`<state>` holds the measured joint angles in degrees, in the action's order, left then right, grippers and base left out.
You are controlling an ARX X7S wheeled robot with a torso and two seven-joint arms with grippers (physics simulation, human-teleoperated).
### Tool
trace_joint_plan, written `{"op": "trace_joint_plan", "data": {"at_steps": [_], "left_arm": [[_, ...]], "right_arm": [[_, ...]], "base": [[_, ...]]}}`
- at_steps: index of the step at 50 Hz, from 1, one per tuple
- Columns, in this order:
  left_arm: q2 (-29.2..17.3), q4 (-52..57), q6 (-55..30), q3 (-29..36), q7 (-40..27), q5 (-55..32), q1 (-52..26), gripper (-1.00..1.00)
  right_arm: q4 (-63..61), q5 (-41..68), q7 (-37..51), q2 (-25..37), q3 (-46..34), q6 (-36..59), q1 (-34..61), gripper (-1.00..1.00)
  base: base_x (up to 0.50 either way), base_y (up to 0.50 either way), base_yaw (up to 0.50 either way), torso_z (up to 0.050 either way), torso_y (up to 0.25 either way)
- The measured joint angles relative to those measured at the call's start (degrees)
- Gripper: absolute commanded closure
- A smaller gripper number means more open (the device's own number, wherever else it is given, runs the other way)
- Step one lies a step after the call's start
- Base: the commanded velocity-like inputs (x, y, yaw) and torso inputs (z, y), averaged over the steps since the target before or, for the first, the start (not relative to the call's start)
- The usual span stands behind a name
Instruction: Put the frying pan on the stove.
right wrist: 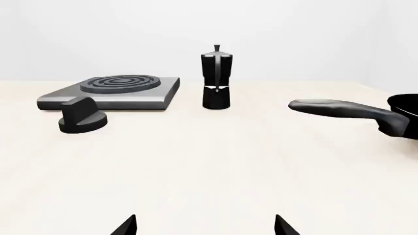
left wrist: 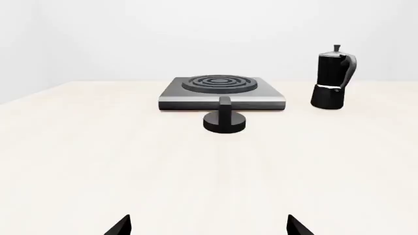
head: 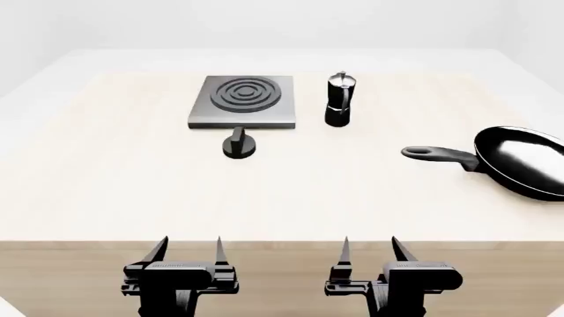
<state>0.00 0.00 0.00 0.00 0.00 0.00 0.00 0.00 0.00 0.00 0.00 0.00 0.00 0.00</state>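
Nearest the robot, the left pincer (head: 187, 254) and right pincer (head: 368, 254) hover at the near edge of the table (head: 132, 191), each with jaws spread wide and holding nothing, fingertips pointing forward over the surface. Farther out on the right lies the frying pan (head: 522, 160), handle pointing toward the centre; the right pincer should advance level and close squarely across that handle. Farthest back, the stove (head: 244, 101) stands bare beside the moka pot (head: 340, 99), with the knob (head: 238, 144) just before it.
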Motion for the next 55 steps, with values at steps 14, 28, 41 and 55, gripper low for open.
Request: {"op": "trace_joint_plan", "data": {"at_steps": [14,28,41,55], "left_arm": [[-1.94,5.87,-2.46,1.79,-1.90,-1.06,0.94,-1.00],[-3.79,11.53,-4.94,3.27,-3.96,-1.67,1.67,-1.00],[-4.96,13.55,-5.78,3.96,-5.32,-2.68,1.92,-1.00],[-6.01,13.94,-5.90,4.76,-6.52,-3.65,1.93,-1.00]], "right_arm": [[-7.52,0.47,2.70,1.86,-1.67,4.81,-0.90,-1.00],[-12.99,1.98,4.52,3.71,-2.72,7.29,-1.13,-1.00],[-15.38,3.34,5.55,4.85,-3.61,8.15,-0.96,-1.00],[-16.47,4.49,6.60,5.84,-4.56,8.63,-0.59,-1.00]], "base": [[0.00,0.00,0.00,0.000,0.000],[0.11,0.00,0.00,0.000,0.000],[0.27,0.00,0.00,0.000,0.000],[0.38,0.00,0.00,0.000,0.000]]}}
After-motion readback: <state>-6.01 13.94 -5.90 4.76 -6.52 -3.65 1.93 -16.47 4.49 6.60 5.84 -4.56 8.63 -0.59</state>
